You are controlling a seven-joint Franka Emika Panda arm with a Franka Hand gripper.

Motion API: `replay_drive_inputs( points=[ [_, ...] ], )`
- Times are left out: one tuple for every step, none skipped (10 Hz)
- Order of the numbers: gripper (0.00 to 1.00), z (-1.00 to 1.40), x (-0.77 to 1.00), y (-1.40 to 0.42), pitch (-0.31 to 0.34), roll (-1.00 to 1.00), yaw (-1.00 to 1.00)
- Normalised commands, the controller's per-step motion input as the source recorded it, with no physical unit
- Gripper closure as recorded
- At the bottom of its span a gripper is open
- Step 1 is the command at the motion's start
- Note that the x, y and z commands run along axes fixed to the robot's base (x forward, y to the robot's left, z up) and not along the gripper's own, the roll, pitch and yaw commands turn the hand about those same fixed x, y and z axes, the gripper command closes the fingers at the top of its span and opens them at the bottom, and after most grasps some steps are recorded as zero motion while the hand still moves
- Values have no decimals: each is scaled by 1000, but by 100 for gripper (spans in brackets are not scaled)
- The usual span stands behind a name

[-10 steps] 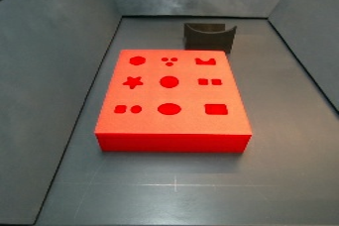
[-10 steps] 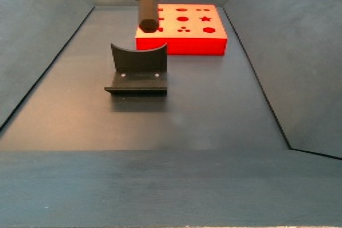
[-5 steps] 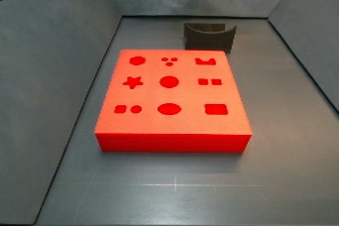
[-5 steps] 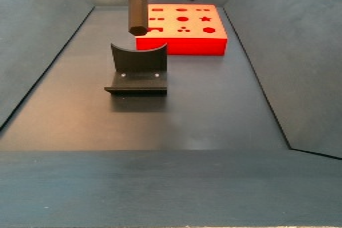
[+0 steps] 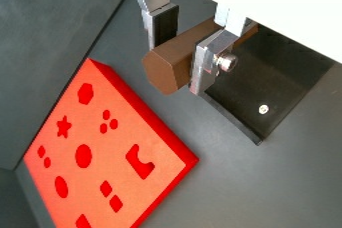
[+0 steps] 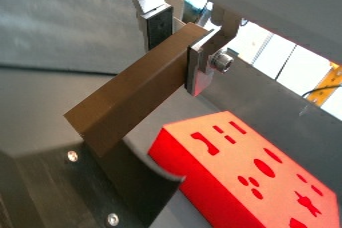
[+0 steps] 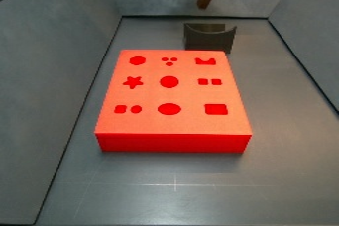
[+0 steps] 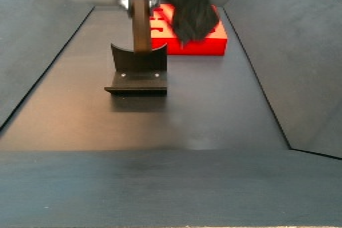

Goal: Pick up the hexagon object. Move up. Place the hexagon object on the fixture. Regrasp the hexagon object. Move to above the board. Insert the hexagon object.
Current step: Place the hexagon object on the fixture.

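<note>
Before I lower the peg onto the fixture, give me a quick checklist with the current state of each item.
1. Peg held: ok. The gripper is shut on the brown peg, fingers clamped near one end.
2. Peg off the floor: ok. In a side view the peg hangs above the fixture.
3. Fixture notch free: ok, nothing lies in it in a side view.
4. Peg lined up over the notch: ok, both side views show it above the notch.
5. Red board out of the way: ok, it sits apart from the fixture.
6. Peg slipping in the grip: cannot tell.
</note>
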Motion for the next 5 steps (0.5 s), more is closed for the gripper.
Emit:
replay_drive_inputs(
  points=[
    [100, -1000, 184, 135, 171, -717, -211],
    [100, -1000, 188, 138, 144, -608, -221],
    [100, -1000, 197, 141, 93, -390, -227],
    [100, -1000, 204, 135, 59, -252, -221],
    [100, -956, 198, 123, 23, -179, -203]
  ],
)
